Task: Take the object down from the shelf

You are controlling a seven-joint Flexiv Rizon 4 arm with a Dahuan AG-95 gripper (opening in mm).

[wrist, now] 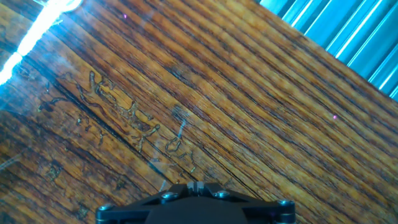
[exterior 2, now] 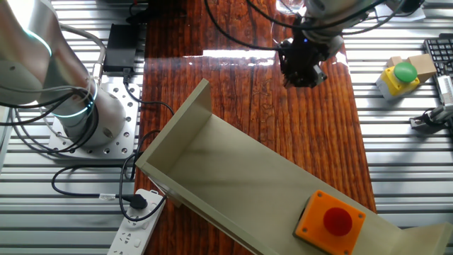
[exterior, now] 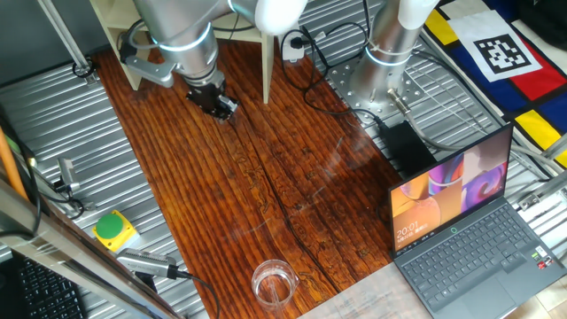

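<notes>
The orange box (exterior 2: pixel 333 218) with its round red button lies on the top board of the cream shelf (exterior 2: pixel 233 170), near that board's right end in the other fixed view. In one fixed view only the shelf's upright panels (exterior: pixel 266 62) show at the back of the table, and the box is out of view. My gripper (exterior: pixel 219 104) hangs over the wooden table in front of the shelf, well apart from the box; it also shows in the other fixed view (exterior 2: pixel 303 69). In the hand view the fingertips (wrist: pixel 196 185) sit together with nothing between them, above bare wood.
A yellow box with a green button (exterior: pixel 113 229) sits on the metal surface left of the wood, also seen in the other fixed view (exterior 2: pixel 402 74). A glass (exterior: pixel 273 282) stands at the table's front edge. A laptop (exterior: pixel 469 230) is at the right. The arm base (exterior 2: pixel 71 113) and a power strip (exterior 2: pixel 138 219) are beside the shelf.
</notes>
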